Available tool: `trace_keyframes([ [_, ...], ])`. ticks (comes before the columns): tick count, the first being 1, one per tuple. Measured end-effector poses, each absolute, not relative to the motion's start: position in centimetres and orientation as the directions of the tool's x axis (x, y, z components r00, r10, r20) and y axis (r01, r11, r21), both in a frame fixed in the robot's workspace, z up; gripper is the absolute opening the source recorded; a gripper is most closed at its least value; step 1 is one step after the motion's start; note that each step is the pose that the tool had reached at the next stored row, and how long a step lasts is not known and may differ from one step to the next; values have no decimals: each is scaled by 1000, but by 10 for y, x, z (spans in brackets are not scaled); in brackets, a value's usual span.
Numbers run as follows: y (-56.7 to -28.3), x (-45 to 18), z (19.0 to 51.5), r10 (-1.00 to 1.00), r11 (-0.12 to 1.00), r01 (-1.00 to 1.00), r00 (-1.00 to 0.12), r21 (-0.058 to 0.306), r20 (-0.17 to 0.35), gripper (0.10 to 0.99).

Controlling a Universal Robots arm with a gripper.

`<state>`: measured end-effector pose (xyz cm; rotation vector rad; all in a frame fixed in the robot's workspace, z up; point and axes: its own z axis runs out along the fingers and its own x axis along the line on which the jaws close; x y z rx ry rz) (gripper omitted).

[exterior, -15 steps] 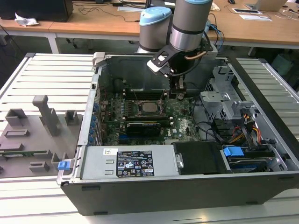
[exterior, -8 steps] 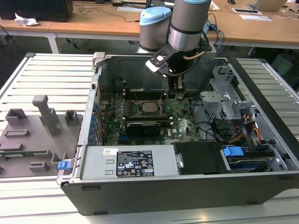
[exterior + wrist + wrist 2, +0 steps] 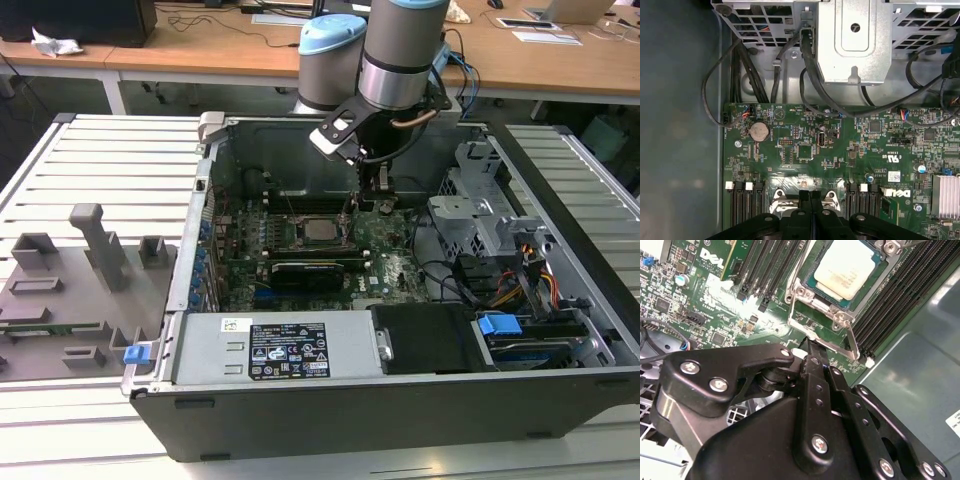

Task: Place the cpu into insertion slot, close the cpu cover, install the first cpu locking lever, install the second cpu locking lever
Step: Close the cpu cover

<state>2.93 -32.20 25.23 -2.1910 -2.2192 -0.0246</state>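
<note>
**Exterior view.** Find the arm reaching down from the upper centre of the frame into the open computer case (image 3: pixel 400 400). Place the gripper (image 3: pixel 380 205) low over the motherboard (image 3: pixel 390 265), just beside the socket on the exterior view's right. See the cpu (image 3: pixel 320 230) lying flat in the insertion slot (image 3: pixel 298 235) at mid-frame, silver top up. Note the black graphics card (image 3: pixel 305 270) just below it and the labelled power supply (image 3: pixel 285 350) along the case's near wall. Log a grey fixture tray (image 3: pixel 60 290) on the table at the exterior view's left, well apart from the case.

**Second wrist view.** See the cpu (image 3: pixel 847 270) seated, with the cpu cover (image 3: pixel 820 302) standing open on the gripper's side and the chip uncovered. Note a thin metal lever rod (image 3: pixel 854 342) running from the socket's corner lug alongside the memory slots (image 3: pixel 895 295). Find the gripper (image 3: pixel 812 345) with both fingers drawn together to one narrow tip, just beside the cover's edge. Cannot tell whether the tip touches the metal or pinches anything.

**First wrist view.** Read the gripper (image 3: pixel 806 196) as closed: fingers side by side with only a thin seam between them. See bright socket metal on either side of the tip. Beyond, log the coin battery (image 3: pixel 759 131), black cables (image 3: pixel 810 75) and the drive cage (image 3: pixel 855 40).
</note>
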Motion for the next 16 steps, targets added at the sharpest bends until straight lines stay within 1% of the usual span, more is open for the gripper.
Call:
trace_keyframes([
  [16,-322,17,252,1000,13,1000,-13,-5,27,106],
])
